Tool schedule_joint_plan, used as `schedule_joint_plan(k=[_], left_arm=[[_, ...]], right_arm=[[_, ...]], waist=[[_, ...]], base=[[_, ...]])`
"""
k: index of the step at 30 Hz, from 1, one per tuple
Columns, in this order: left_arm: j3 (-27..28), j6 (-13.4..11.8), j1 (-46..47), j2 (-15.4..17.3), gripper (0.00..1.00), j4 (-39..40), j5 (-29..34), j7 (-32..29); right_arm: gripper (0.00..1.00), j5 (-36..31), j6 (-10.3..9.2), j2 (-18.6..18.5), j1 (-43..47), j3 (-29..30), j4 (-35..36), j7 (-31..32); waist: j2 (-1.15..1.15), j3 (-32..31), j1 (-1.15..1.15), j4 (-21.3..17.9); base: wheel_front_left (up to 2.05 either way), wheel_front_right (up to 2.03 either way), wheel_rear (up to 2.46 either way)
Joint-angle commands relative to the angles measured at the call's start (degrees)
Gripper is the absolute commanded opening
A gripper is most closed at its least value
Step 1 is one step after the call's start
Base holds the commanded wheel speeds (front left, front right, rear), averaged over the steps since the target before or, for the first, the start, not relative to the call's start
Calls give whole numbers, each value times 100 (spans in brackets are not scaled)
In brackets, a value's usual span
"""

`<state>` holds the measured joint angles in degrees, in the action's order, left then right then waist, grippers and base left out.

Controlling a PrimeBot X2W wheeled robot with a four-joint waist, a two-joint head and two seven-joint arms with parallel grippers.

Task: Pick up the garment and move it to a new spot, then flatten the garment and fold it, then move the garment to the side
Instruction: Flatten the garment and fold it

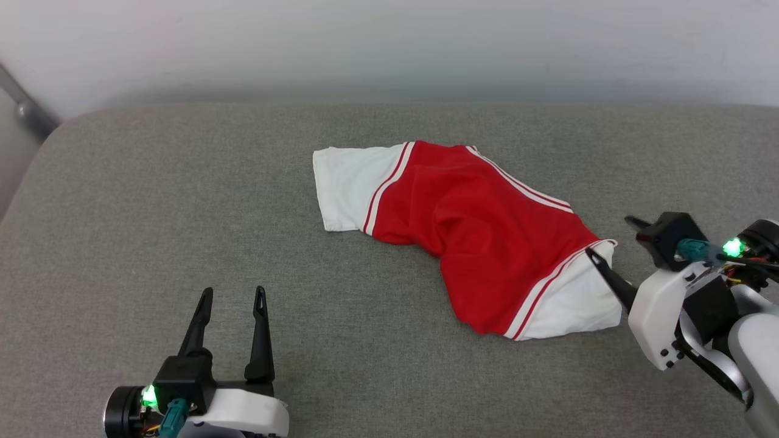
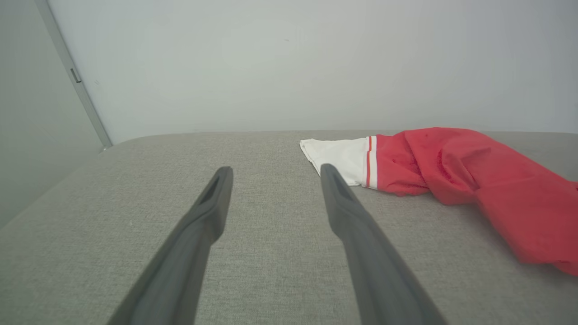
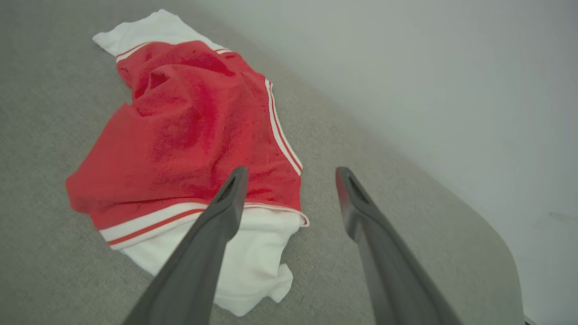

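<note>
The garment [image 1: 487,243] lies crumpled on the grey padded surface, right of centre: a red body with a white sleeve at its far left and another at its near right, striped seams between. My right gripper [image 1: 608,235] is open at the near-right sleeve. In the right wrist view one of its fingers [image 3: 212,234] hangs over that white sleeve, while the other is past the edge of the garment [image 3: 189,126]. My left gripper [image 1: 234,292] stands open and holds nothing at the lower left, well short of the garment [image 2: 451,167], whose far white sleeve lies just right of its fingertips.
The grey fabric surface [image 1: 152,213] has rounded corners and ends at a pale wall [image 1: 389,48] behind. A grey metal rail [image 1: 24,106] slants at the far left corner. Bare surface lies left of and in front of the garment.
</note>
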<state>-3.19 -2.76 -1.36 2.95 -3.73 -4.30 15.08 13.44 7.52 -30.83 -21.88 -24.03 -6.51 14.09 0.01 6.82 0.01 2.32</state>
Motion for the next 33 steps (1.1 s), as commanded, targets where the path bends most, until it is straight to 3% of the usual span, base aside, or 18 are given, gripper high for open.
schedule_joint_plan(k=[1, 6, 10, 18, 23, 24, 25, 26, 27, 33], left_arm=[[6, 14, 108, -4, 100, 18, -4, 14], [-45, 2, 305, -8, 100, 52, -27, 13], [-119, -52, 438, -9, 100, 96, -97, 14], [-328, -166, 688, -10, 100, 129, -233, 14], [-394, -214, 755, -9, 100, 115, -274, 14], [-389, -232, 752, -8, 100, 105, -285, 14], [-389, -232, 752, -8, 100, 105, -285, 14], [-372, -240, 733, -9, 100, 95, -283, 13], [-352, -231, 710, -9, 100, 77, -282, 14], [-266, -200, 586, -10, 100, -10, -222, 14]], right_arm=[[100, 390, -6, -329, -245, -464, 19, 484], [100, 1604, -6, -1189, -888, -1712, 193, 1964], [100, 2264, -6, -1521, -1378, -2322, 150, 2815], [100, 2703, -6, -1559, -1992, -3250, -365, 3286], [100, 2859, -6, -1506, -1984, -3827, -591, 3221], [93, 2903, -7, -1483, -2037, -4004, -687, 3078], [93, 2903, -7, -1483, -2037, -4004, -687, 3078], [12, 2904, -8, -1480, -2083, -4059, -724, 2965], [0, 2905, -9, -1500, -2147, -4095, -766, 2857], [0, 3032, -9, -1914, -2463, -4001, -799, 2091]], waist=[[-1, 166, -1, 60], [-1, 451, -1, 172], [-1, 680, -1, 268], [-1, 1154, -1, 475], [-1, 1246, -1, 520], [-1, 1239, -1, 508], [-1, 1239, -1, 508], [-1, 1217, -1, 488], [-1, 1181, -1, 464], [-1, 851, -1, 310]], base=[[0, 0, 0], [0, 0, 0], [0, 0, 0], [0, 0, 0], [0, 0, 0], [0, 0, 0], [0, 0, 0], [0, 0, 0], [0, 0, 0], [0, 0, 0]])
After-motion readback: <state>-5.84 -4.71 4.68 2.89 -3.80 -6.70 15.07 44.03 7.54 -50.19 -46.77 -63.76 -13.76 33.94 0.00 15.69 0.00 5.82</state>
